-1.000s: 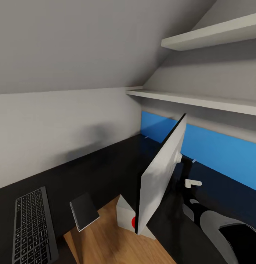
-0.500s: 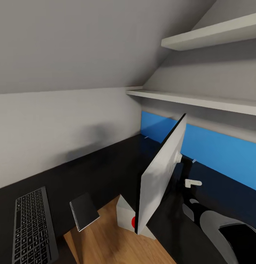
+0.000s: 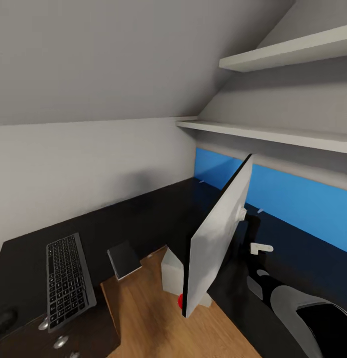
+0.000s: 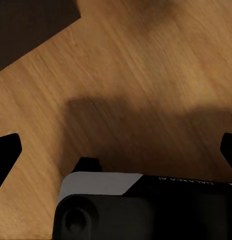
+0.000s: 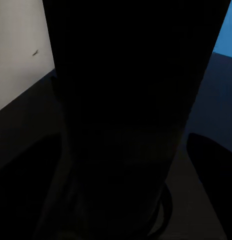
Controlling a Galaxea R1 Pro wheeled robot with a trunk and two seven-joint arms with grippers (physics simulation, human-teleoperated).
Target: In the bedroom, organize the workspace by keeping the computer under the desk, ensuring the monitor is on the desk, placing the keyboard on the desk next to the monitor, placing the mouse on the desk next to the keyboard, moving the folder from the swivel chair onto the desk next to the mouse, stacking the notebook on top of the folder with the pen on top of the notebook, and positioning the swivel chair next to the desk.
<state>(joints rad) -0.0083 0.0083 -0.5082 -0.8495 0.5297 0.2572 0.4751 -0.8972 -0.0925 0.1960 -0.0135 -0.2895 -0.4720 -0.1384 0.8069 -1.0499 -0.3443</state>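
Your head camera has swung, so the keyboard (image 3: 68, 281), notebook (image 3: 124, 260) and desk (image 3: 143, 219) sit differently in frame; the monitor (image 3: 218, 238) itself hasn't moved.

You've got the black desk (image 3: 143, 219) w/ the keyboard (image 3: 67, 281) flat on it, notebook (image 3: 124, 259) just beside. Both well left of your right gripper (image 3: 262, 247), w/ the monitor (image 3: 218, 233) between, tilted.

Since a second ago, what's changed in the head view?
The view itself shifted, so the camera moved: more of the dark desk now shows at the near left, and the keyboard and notebook sit further right and higher in frame. The monitor keeps its place against the right arm. No object visibly moved on its own.
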